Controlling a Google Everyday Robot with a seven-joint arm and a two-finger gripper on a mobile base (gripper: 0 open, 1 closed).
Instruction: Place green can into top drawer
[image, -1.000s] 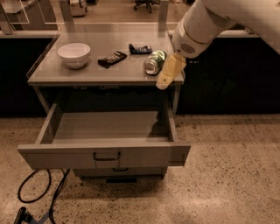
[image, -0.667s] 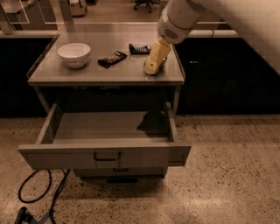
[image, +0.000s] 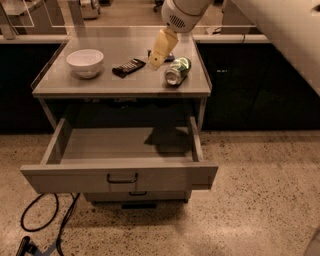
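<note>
The green can (image: 177, 71) lies on its side on the right part of the grey tabletop (image: 100, 87). My gripper (image: 155, 63) hangs from the white arm (image: 182, 12) just to the left of the can and slightly behind it, well above the tabletop, not holding it. The top drawer (image: 120, 176) is pulled out below the tabletop, its shallow inside (image: 110, 145) bare, with a dark bar handle (image: 121, 178) on its front panel.
A white bowl (image: 85, 61) stands at the left of the tabletop. A dark calculator (image: 128, 66) lies in the middle, and another dark flat thing (image: 170, 57) lies behind the gripper. A lower drawer front (image: 135, 195) sits beneath. A black cable (image: 45, 220) lies on the floor at left.
The gripper has moved left, from the can's right side, over the can, to its left side. The can, covered a moment ago, now shows in full. The drawer has not moved.
</note>
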